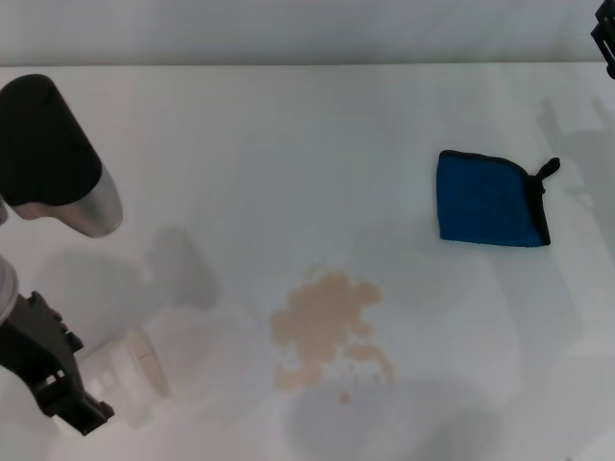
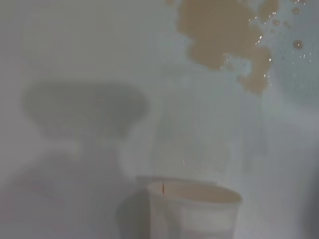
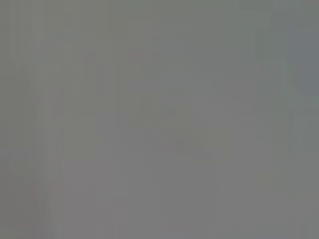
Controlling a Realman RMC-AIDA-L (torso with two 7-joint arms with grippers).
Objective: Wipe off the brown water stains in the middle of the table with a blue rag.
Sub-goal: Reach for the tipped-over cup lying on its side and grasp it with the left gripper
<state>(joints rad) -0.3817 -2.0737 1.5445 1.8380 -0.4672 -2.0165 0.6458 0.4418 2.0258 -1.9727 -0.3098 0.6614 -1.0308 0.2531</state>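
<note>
The brown water stains [image 1: 327, 325] spread as a tan blotch with small droplets in the middle of the white table [image 1: 288, 144]; the left wrist view shows the stains [image 2: 222, 35] too. The blue rag [image 1: 488, 200] lies flat, folded, with black edging and a loop, to the right of and beyond the stains, with nothing touching it. My left gripper [image 1: 108, 392] is at the near left, open above a tilted white paper cup [image 1: 135, 373]. Only a black tip of my right gripper [image 1: 605, 38] shows, at the far right, well beyond the rag.
My left arm's black and silver forearm [image 1: 58, 158] hangs over the table's left side. The paper cup [image 2: 194, 211] sits a short way left of the stains. The table's far edge [image 1: 288, 65] meets a grey wall. The right wrist view is plain grey.
</note>
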